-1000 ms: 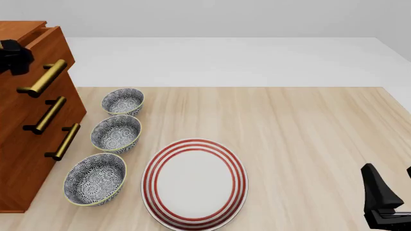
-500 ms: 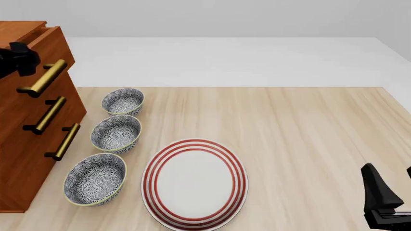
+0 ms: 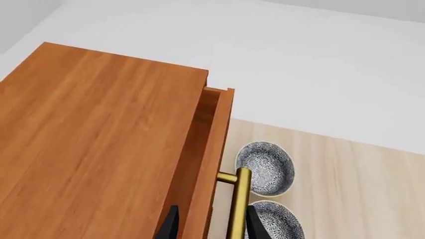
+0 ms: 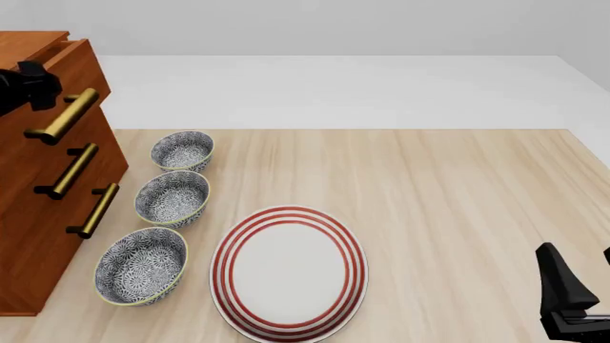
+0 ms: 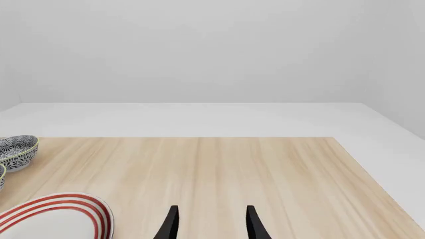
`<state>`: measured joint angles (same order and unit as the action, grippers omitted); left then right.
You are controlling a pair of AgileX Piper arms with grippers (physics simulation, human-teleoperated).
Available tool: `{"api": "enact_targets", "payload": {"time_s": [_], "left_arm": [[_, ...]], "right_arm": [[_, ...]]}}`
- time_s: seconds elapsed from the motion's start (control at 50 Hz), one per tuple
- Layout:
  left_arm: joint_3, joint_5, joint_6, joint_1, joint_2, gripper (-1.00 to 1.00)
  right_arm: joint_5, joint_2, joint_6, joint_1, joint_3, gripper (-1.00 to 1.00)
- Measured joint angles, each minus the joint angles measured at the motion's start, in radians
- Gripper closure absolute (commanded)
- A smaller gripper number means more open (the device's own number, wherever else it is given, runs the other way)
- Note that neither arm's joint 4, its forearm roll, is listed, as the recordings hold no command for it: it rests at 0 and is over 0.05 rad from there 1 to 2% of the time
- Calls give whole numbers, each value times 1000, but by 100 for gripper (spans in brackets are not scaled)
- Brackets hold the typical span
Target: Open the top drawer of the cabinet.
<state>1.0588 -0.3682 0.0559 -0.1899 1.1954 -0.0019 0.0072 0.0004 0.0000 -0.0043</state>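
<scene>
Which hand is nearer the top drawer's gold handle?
Left. The left hand straddles the top drawer front and its gold handle; the right hand sits at the table's near right corner, far away.

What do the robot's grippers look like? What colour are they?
Both are plain black. The right gripper has two thin, pointed fingers that curve a little, like small horns. The left gripper has the same black fingers. In the front view the arms are chunky black blocks. No cables or markings show.
</scene>
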Motion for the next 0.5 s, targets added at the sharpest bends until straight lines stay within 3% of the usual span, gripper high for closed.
{"api": "enact_targets", "payload": {"time_s": [0.5], "left_arm": [[-5,-5,6,28,-7,-100]], "right_arm": [[0,0,0,0,0,-100]]}}
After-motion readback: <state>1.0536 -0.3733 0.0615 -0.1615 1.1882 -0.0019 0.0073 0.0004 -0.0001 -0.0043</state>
